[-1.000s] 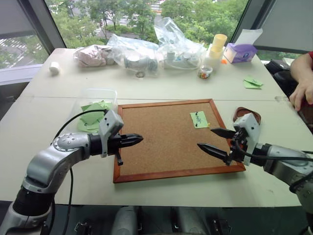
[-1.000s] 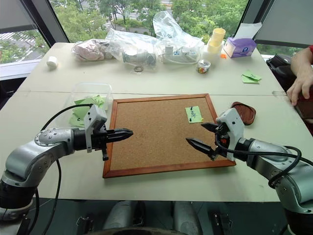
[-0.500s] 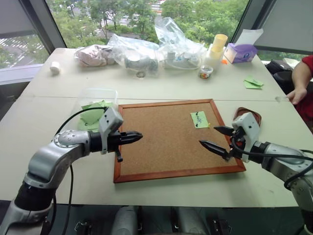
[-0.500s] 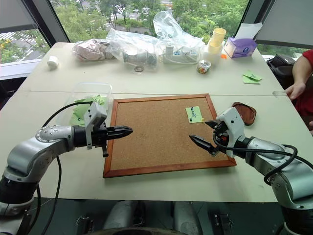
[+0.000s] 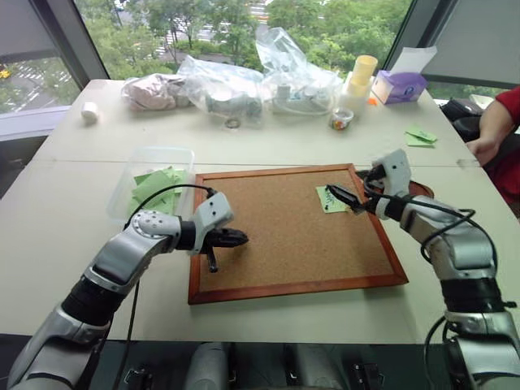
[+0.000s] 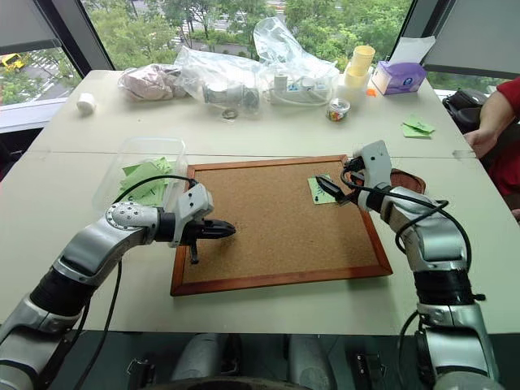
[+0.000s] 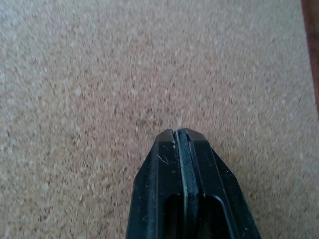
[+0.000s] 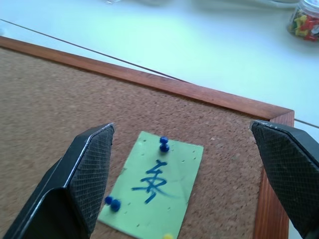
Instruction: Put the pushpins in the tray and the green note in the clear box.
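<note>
While right gripper (image 8: 184, 164) gapes over green note (image 8: 154, 186); left gripper (image 7: 182, 142) closed — on corkboard (image 7: 99, 74).

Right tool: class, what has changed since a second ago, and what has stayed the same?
The open right tool moved forward over the corkboard to the scribbled green note. The shut left tool dipped toward the cork. The note stays pinned.

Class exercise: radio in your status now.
Right gripper open over the green note. Note pinned to corkboard by pushpins. Left gripper shut, moving down to the corkboard. Nothing blocking.
</note>
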Motion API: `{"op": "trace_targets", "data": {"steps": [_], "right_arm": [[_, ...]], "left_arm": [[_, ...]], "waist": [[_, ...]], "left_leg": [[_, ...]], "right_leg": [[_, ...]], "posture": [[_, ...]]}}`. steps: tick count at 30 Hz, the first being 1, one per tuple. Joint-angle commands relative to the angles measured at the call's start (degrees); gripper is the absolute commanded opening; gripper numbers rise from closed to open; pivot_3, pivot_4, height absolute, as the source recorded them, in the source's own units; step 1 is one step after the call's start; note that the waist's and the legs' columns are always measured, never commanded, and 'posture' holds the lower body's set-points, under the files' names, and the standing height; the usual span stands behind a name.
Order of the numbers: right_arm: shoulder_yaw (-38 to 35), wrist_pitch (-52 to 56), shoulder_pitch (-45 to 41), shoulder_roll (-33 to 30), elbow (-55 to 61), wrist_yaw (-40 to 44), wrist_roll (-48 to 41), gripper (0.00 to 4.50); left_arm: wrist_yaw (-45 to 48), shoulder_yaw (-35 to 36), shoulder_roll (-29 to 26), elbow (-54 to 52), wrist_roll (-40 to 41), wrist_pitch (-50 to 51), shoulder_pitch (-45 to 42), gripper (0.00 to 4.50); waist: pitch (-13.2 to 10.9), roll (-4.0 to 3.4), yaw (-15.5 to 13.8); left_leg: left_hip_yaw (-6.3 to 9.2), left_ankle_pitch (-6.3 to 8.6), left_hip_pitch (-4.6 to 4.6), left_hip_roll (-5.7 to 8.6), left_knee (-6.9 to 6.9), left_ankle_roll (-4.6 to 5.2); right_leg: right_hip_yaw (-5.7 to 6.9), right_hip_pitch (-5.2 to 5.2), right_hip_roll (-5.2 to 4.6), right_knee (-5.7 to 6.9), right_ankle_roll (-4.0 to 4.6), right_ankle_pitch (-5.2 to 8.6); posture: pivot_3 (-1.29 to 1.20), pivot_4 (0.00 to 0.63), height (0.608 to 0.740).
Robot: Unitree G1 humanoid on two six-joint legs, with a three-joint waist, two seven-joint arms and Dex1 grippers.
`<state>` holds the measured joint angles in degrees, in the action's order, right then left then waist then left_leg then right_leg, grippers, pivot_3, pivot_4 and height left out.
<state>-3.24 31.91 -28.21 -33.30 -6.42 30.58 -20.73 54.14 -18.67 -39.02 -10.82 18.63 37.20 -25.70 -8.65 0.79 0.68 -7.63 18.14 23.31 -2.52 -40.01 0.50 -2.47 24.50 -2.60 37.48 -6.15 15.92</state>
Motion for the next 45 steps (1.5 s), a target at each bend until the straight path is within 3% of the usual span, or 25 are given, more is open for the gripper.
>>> {"op": "trace_targets", "data": {"steps": [1, 11, 14, 21, 38, 45], "right_arm": [[1.27, -3.33, -3.81, 1.54, -4.98, 1.83, 2.35, 4.5], [3.03, -7.89, -7.02, 3.02, -12.83, 6.51, 5.75, 4.5], [3.29, -8.36, -7.3, 3.43, -14.13, 7.9, 6.25, 3.74], [2.81, -9.85, -8.15, 4.85, -16.49, 8.21, 7.15, 0.09], [-4.94, -15.43, -8.15, 5.78, -13.42, 1.92, 5.54, 0.04], [-8.32, -12.64, -6.25, 5.62, -8.87, 0.58, 3.58, 0.04]], "left_arm": [[0.33, -1.13, -0.78, -0.14, -2.89, -0.18, -0.65, 0.04], [-0.59, -0.54, 0.4, -2.27, -3.95, 1.29, 1.02, 0.04], [-0.8, -0.61, 0.61, -2.51, -4.09, 1.55, 1.04, 0.0], [-0.91, -0.76, 0.99, -2.53, -4.59, 1.74, 0.88, 0.0], [2.81, -4.29, -1.22, -3.17, -7.31, 1.02, 2.27, 0.0], [3.26, -4.55, -0.71, -1.94, -8.07, 0.02, 1.63, 0.0]], "waist": [[0.0, -0.01, 0.13], [0.01, -0.02, 0.11], [0.02, -0.04, 0.09], [0.03, -0.05, 0.09], [0.06, -0.16, 0.15], [0.17, -0.34, 0.29]], "left_leg": [[-0.02, 0.0, 0.0, 0.01, 0.0, 0.0], [-0.01, 0.0, -0.02, -0.04, -0.01, 0.0], [-0.01, 0.0, -0.03, -0.05, -0.01, 0.0], [-0.01, 0.0, -0.04, -0.05, -0.02, -0.01], [-0.04, -0.01, -0.07, -0.05, -0.02, -0.01], [-0.05, -0.01, -0.12, -0.08, -0.01, -0.01]], "right_leg": [[0.0, 0.0, 0.0, 0.0, 0.0, 0.0], [0.0, -0.02, -0.01, 0.02, -0.01, 0.0], [0.0, -0.03, -0.01, 0.03, -0.01, 0.0], [0.0, -0.04, -0.01, 0.04, -0.01, 0.0], [0.0, -0.05, -0.02, 0.07, -0.01, -0.01], [-0.01, -0.07, 0.0, 0.07, -0.01, 0.0]], "posture": [[0.0, 0.15, 0.735], [0.0, 0.15, 0.735], [0.0, 0.15, 0.735], [0.0, 0.15, 0.735], [0.0, 0.15, 0.735], [0.0, 0.15, 0.735]]}}
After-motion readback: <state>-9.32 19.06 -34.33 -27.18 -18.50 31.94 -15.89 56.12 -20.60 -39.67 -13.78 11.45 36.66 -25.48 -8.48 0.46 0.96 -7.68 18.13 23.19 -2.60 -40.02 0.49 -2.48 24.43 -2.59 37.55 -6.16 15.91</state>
